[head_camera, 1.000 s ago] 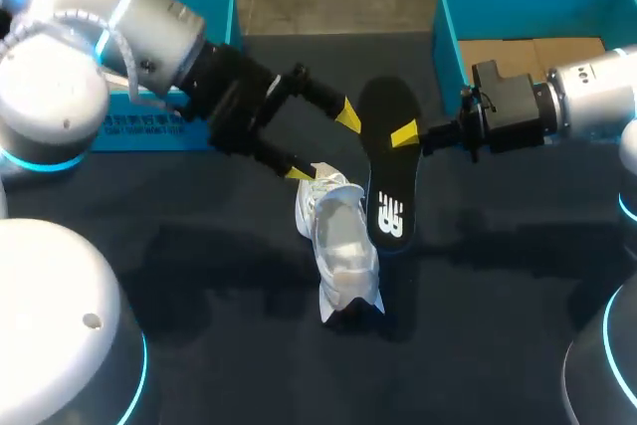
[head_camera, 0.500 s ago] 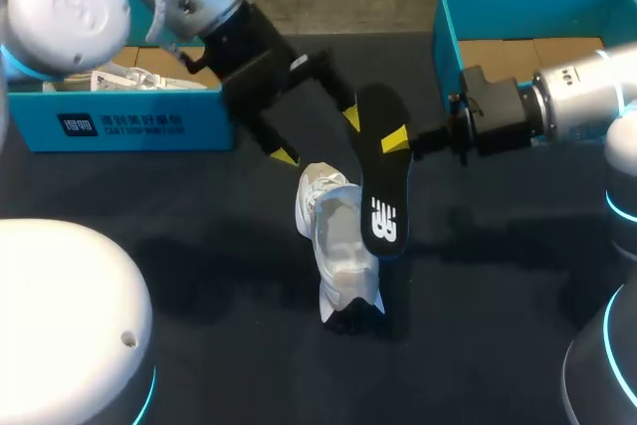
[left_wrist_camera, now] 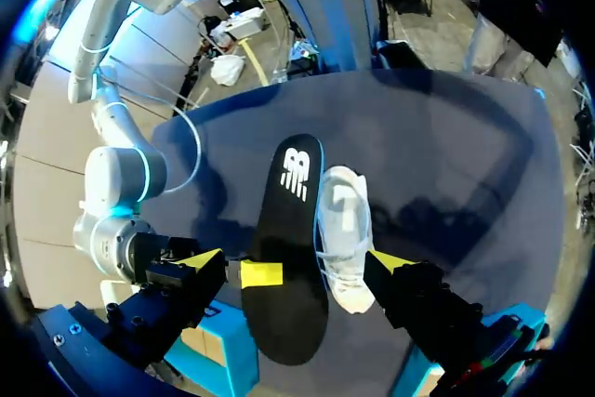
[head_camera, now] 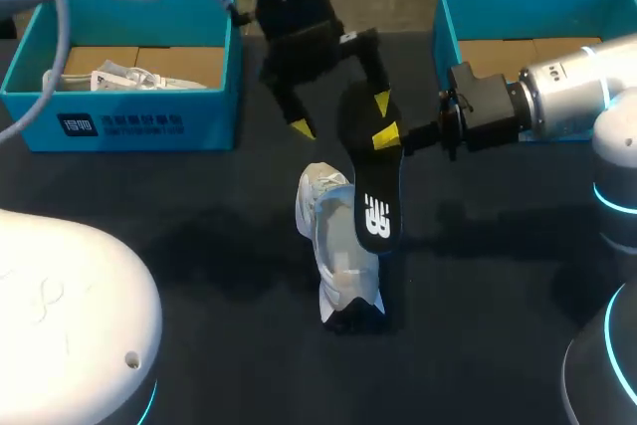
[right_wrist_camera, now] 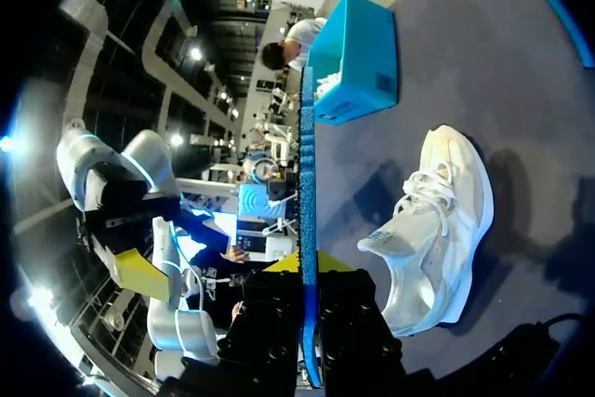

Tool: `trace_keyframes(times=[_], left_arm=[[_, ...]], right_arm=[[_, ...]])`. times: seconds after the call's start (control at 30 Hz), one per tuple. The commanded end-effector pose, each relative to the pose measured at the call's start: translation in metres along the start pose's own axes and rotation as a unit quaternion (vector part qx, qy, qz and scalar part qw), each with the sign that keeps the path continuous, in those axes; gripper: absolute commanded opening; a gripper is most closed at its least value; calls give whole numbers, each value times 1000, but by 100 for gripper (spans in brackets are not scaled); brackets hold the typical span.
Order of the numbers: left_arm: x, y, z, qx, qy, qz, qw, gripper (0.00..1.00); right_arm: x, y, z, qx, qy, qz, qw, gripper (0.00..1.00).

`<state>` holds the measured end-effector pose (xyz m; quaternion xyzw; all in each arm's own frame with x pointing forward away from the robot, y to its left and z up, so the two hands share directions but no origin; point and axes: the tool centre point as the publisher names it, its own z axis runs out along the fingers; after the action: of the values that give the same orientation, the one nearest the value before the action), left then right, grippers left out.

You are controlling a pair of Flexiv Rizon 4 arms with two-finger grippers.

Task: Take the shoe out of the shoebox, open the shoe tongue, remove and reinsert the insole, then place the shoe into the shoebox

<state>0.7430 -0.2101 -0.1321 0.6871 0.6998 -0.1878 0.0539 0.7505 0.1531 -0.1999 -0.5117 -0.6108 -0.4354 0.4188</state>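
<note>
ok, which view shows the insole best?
Left wrist view: the insole shows face-on, nearly whole outline and logo visible. Head view shows it at a slant, toe end partly covered. Right wrist view sees it only edge-on.

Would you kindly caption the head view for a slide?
Right gripper holds the black insole beside the white shoe; the open left gripper straddles its end.

You have one shoe [head_camera: 333, 241] under the spread fingers of the left gripper [head_camera: 341, 114], one insole [head_camera: 370, 196] pinched between the fingers of the right gripper [head_camera: 386, 136], and two boxes: the left box [head_camera: 149, 126], holding one white bundle [head_camera: 124, 78], and the right box [head_camera: 448, 37].
</note>
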Motion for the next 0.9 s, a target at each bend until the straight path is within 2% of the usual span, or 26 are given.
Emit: trace_keyframes(times=[0.03,0.53,0.9], left_arm=[[-8,4,-3,-1,146,1,989,100],[-21,3,-3,-14,130,10,991,100],[-24,-1,-2,-15,121,13,992,100]], right_arm=[[0,5,2,4,0,-1,1000,0],[-2,7,0,-2,4,-7,1000,0],[0,5,-1,-5,4,-10,1000,0]])
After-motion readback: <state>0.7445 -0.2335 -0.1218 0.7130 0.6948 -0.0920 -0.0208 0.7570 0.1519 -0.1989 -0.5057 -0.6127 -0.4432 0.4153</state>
